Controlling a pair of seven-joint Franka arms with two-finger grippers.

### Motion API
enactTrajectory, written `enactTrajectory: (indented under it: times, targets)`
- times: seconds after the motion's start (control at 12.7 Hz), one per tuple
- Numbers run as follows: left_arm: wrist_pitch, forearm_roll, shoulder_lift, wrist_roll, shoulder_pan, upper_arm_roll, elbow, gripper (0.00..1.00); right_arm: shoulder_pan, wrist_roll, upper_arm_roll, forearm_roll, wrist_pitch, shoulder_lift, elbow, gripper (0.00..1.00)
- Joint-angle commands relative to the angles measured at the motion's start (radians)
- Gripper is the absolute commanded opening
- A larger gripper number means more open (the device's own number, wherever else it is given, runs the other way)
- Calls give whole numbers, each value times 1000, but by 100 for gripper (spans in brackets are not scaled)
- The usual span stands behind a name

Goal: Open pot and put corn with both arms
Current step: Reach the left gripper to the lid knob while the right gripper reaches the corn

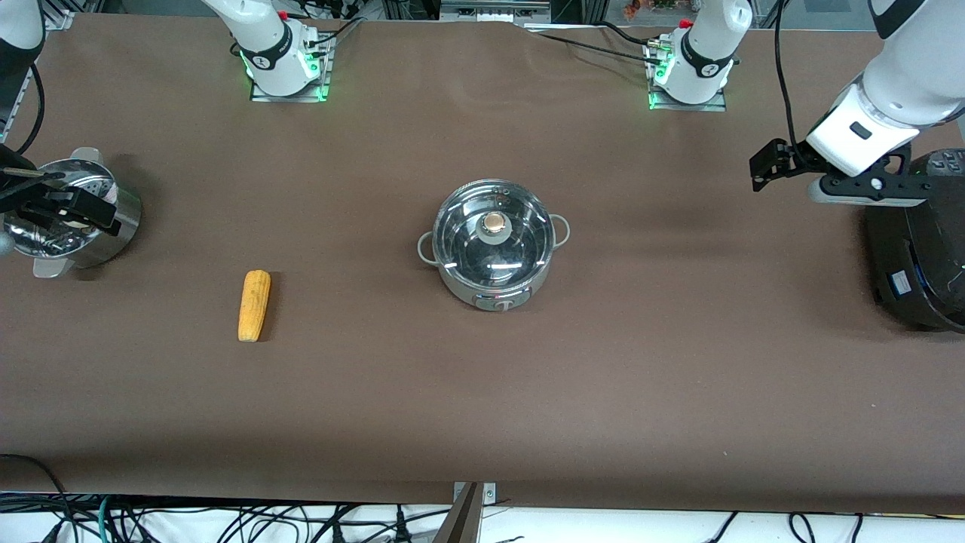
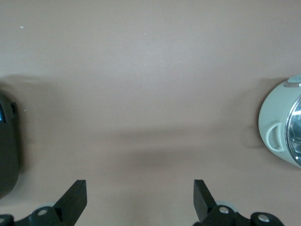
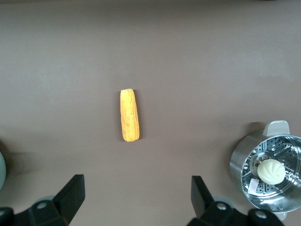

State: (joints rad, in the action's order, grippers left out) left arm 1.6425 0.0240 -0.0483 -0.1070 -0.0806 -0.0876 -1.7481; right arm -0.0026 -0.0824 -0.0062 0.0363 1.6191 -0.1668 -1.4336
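The steel pot stands mid-table with its glass lid on and the tan knob on top; its side also shows in the left wrist view. The yellow-orange corn lies on the brown table, toward the right arm's end and nearer the front camera than the pot; it also shows in the right wrist view. My left gripper hangs open and empty beside the black cooker. My right gripper hangs open and empty over the steamer.
A steel steamer with a perforated insert and a white bun stands at the right arm's end. A large black cooker stands at the left arm's end. Bare brown table lies around the pot and the corn.
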Motion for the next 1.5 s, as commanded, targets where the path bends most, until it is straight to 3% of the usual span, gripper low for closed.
enactTrajectory:
  times: [0.0, 0.24, 0.71, 0.95, 1.18, 1.42]
  targets:
    - [-24, 5, 41, 3, -76, -20, 48, 100, -14, 10, 12, -3, -13, -8, 22, 100]
    - [-24, -48, 145, -73, -175, -24, 154, 100, -14, 10, 12, -3, -13, -8, 22, 100]
    - [3, -102, 453, -676, -484, -23, 416, 100, -16, -2, 11, 7, -4, -14, 13, 100]
    - [103, -98, 557, -680, -539, -23, 440, 100, -10, -4, 12, 22, 14, -75, 15, 100]
    - [245, -85, 642, -674, -580, -21, 437, 100, -13, 9, 15, 1, 83, -219, 12, 100]
    - [273, -76, 676, -665, -591, -21, 430, 100, -11, 7, 17, -68, 250, -409, 1, 100]
